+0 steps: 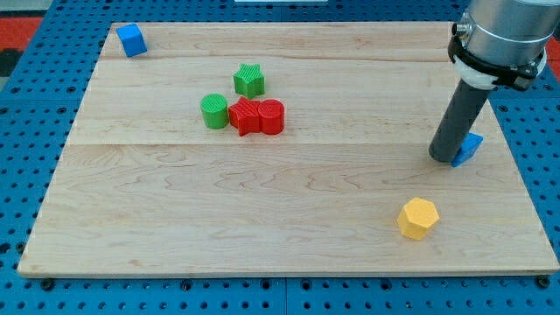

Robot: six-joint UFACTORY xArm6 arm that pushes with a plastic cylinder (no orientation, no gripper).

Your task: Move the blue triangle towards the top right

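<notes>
The blue triangle [468, 149] lies near the view's right edge of the wooden board [289, 219], mostly hidden behind my rod. My tip [442, 159] rests on the board touching the triangle's left side. A blue cube [131, 40] sits at the board's top left corner.
A green star [249, 80], a green cylinder [213, 111], a red star [246, 115] and a red cylinder [271, 116] cluster left of the board's middle. A yellow hexagon [417, 218] lies at the lower right, below my tip. Blue pegboard surrounds the board.
</notes>
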